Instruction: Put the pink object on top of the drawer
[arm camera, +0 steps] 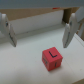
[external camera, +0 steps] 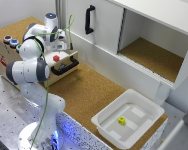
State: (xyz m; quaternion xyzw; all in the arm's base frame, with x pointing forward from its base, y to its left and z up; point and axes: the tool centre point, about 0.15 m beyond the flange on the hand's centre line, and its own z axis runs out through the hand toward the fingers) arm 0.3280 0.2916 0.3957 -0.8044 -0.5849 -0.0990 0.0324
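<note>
The pink object [external camera: 56,58] is a tiny reddish-pink cube lying on the white floor of the pulled-out drawer [external camera: 68,59], behind its black bar handle [external camera: 65,68]. The light-wood unit has a cork top [external camera: 18,27] and round buttons [external camera: 10,41] at the exterior view's left. My gripper [external camera: 61,48] hangs just above the drawer, over the cube. In the wrist view the gripper [arm camera: 37,42] is open and empty, with the pink object [arm camera: 52,58] below and between the fingers [arm camera: 67,33], not touched.
A large white cabinet with a vertical black handle [external camera: 90,20] and an open cork-floored compartment [external camera: 154,56] stands at the back. A white tray [external camera: 144,125] holding a small yellow die [external camera: 122,120] sits at the front right on the cork table [external camera: 89,92].
</note>
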